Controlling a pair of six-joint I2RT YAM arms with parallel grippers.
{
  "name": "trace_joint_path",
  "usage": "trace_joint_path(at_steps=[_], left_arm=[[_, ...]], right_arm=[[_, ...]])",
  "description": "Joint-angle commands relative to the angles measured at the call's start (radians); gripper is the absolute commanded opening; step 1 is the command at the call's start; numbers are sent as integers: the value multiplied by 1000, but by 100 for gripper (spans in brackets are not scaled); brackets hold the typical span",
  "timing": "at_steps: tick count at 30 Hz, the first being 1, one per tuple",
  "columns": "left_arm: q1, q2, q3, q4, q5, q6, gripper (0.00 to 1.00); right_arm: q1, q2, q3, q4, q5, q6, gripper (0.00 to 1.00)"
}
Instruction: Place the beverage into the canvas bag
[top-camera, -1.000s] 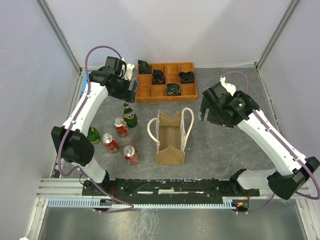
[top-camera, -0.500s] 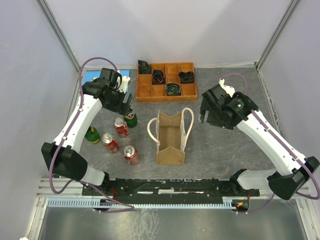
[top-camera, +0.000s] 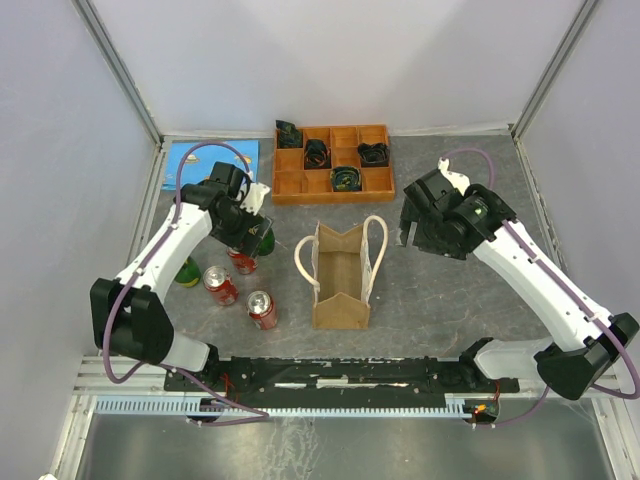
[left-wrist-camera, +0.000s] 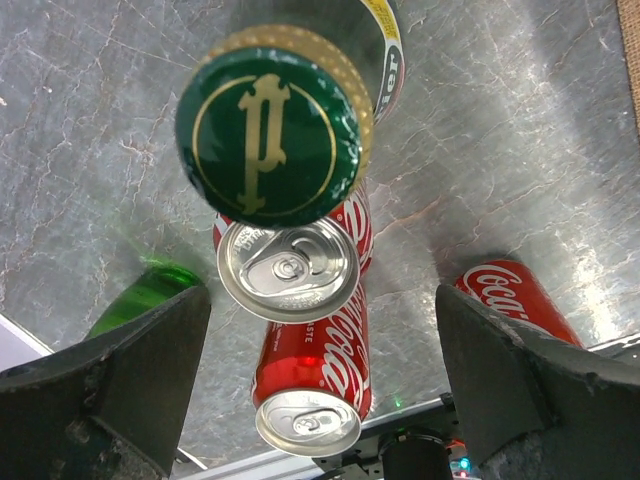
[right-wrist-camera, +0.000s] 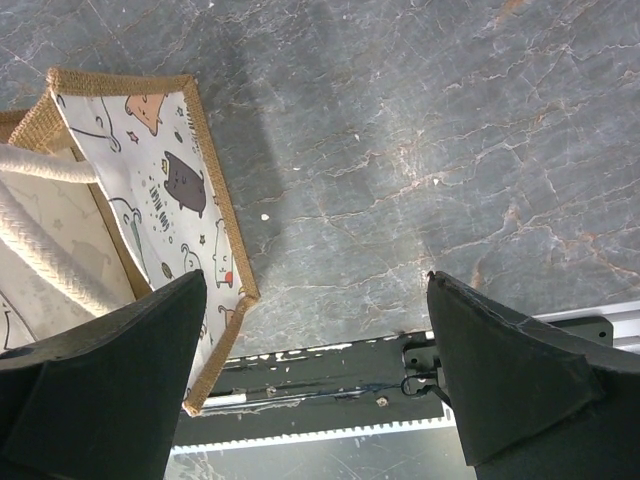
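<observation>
The canvas bag (top-camera: 340, 278) stands upright and open mid-table, with two white rope handles. An upright green bottle (top-camera: 263, 240) stands left of it, with three red cola cans (top-camera: 220, 285) nearby and a second green bottle (top-camera: 187, 270) standing further left. My left gripper (top-camera: 250, 226) is open, above the first bottle and the nearest can. In the left wrist view the bottle's green cap (left-wrist-camera: 270, 135) and a can top (left-wrist-camera: 288, 270) sit between my spread fingers (left-wrist-camera: 110, 390). My right gripper (top-camera: 410, 228) is open and empty, right of the bag; its view shows the bag's printed lining (right-wrist-camera: 150, 170).
An orange compartment tray (top-camera: 300, 190) with black items stands at the back. A blue sheet (top-camera: 205, 158) lies at the back left. The black rail (top-camera: 320, 375) runs along the near edge. Grey walls close both sides.
My left arm has swung from beside the tray towards the near side and now hangs over a green bottle and cans. The right arm has barely moved.
</observation>
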Motion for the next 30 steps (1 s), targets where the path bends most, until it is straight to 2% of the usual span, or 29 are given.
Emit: trace_joint_path(at_steps=[1,14,17,20,23,30], left_arm=[[5,-51,-35,110,9,64,100],[9,-30,-151,243,-11,81,100],[17,-32,-174,257,-10,86,98],[22,-33,-183,259,-4,88,92],[26,-42,-189,259,4,91,78],[27,-50,-206,235,19,82,25]], right_arm=[[-4,-31,-9,-6,7,23,99],[-3,-40,-3,-23,18,41,99],[-3,-41,-3,-25,20,46,99],[-3,-41,-1,-26,20,53,99],[-3,-38,2,-26,24,54,99],[-3,-39,-1,-24,29,54,99]])
